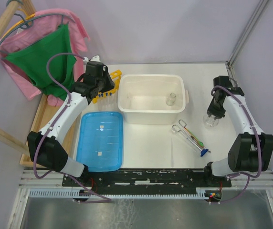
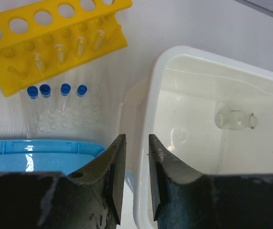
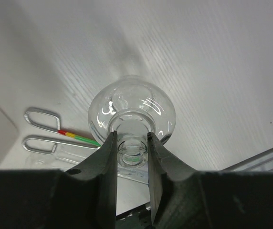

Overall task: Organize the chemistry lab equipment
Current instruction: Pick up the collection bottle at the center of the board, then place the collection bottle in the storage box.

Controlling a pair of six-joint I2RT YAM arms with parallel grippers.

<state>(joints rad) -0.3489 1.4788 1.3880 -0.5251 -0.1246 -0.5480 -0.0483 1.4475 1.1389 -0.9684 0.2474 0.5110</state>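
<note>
Nearest the arm bases, the flat blue lid (image 1: pixel 100 140) lies to the near left of the white tub (image 1: pixel 148 77). To the tub's near right, the metal tongs (image 1: pixel 184 130) and the thin rods (image 1: pixel 197 142) lie together in a slanting bundle, not yet sorted. One rod shows a blue tip and another shows green.

Well to the right of the tub, the right gripper (image 3: pixel 131 143) points down over a round flask (image 3: pixel 132 112). Its jaws are closed on the narrow neck, one finger pressed to each side. The neck is probably chosen because the bulb is too wide and slippery to pinch. The flask is clear glass with a bulging belly. It has been lifted off the table.

Inside the tub, toward its right wall, a second small flask (image 2: pixel 235 119) stands upright, so the tub looks like the collecting place.

The left gripper (image 2: pixel 135 162) hangs over the tub's left rim, its jaws a narrow gap apart with nothing between them.

Beyond the tub's far left corner sits the yellow rack (image 2: pixel 55 40), apparently tipped over. Four blue-capped tubes (image 2: pixel 55 90) lie in a row just beside it.
</note>
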